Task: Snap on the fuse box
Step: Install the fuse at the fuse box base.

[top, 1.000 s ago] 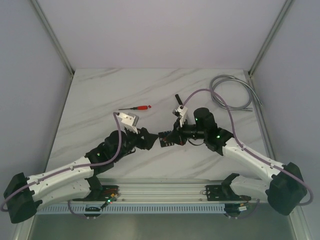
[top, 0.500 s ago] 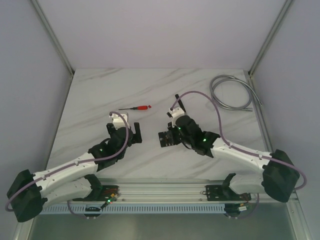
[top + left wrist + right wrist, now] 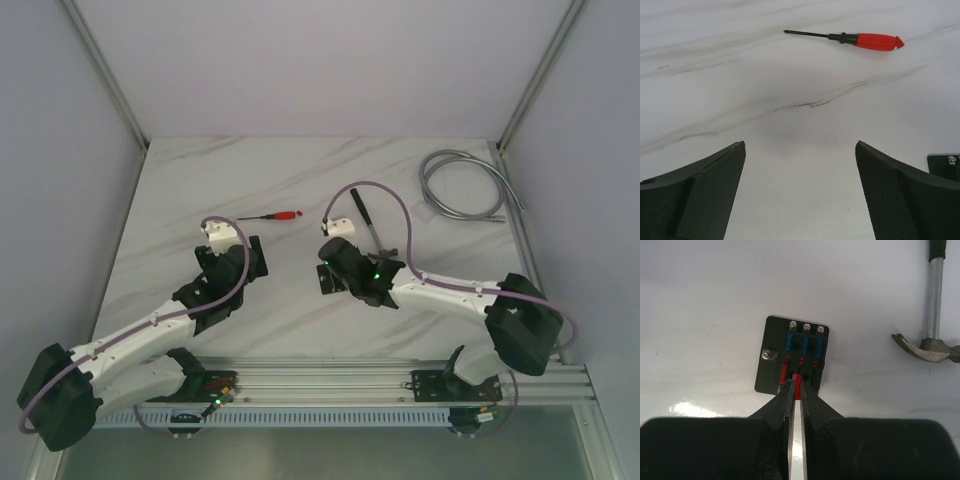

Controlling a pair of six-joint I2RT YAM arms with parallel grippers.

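The fuse box [image 3: 792, 352] is a black square block lying flat on the marble, with blue fuses in its far row and a red one at its near left. My right gripper [image 3: 797, 381] points down at its near edge, shut on a small red fuse [image 3: 797, 394] held upright over the middle near slot. From above, the right gripper [image 3: 335, 268] covers most of the fuse box [image 3: 324, 282]. My left gripper [image 3: 250, 262] stands wide open to the left of the box with nothing between its fingers [image 3: 715, 185]. A corner of the fuse box [image 3: 945, 164] shows at its right.
A red-handled screwdriver [image 3: 280, 215] lies beyond the left gripper, also seen as the screwdriver [image 3: 870, 41] from the left wrist. A hammer [image 3: 935, 315] lies right of the box. A coiled grey cable [image 3: 465, 185] rests at the back right.
The left gripper opened wide and drew away to the left. The right arm came lower and turned down over the fuse box, which now lies on the table.
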